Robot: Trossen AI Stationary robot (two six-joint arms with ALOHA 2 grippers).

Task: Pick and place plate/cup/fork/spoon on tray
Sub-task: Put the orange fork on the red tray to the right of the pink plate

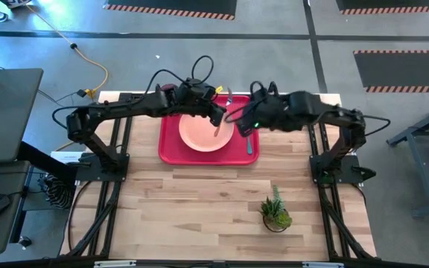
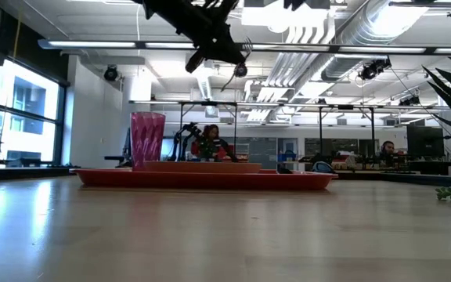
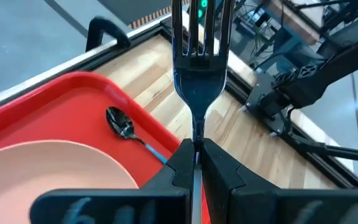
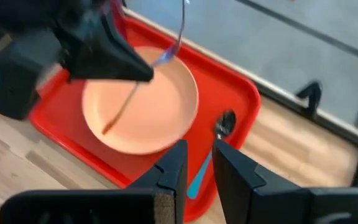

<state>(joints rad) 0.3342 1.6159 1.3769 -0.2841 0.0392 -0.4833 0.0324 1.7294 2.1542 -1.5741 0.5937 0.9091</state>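
2 dark jointed arms (image 1: 125, 112) trail looping black cables; wedge-shaped black fingers (image 3: 222, 171), green indicator light.

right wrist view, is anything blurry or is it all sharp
Right wrist view: the left gripper and the fork it holds above the plate look soft and smeared; the spoon and tray read clearer. Left wrist view: the fork's tines are crisp.

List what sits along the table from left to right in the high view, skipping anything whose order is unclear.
Left arm base → tray's left rim → plate → spoon → plant → right arm base. The fork hangs over the plate in the left gripper, so it is left out.
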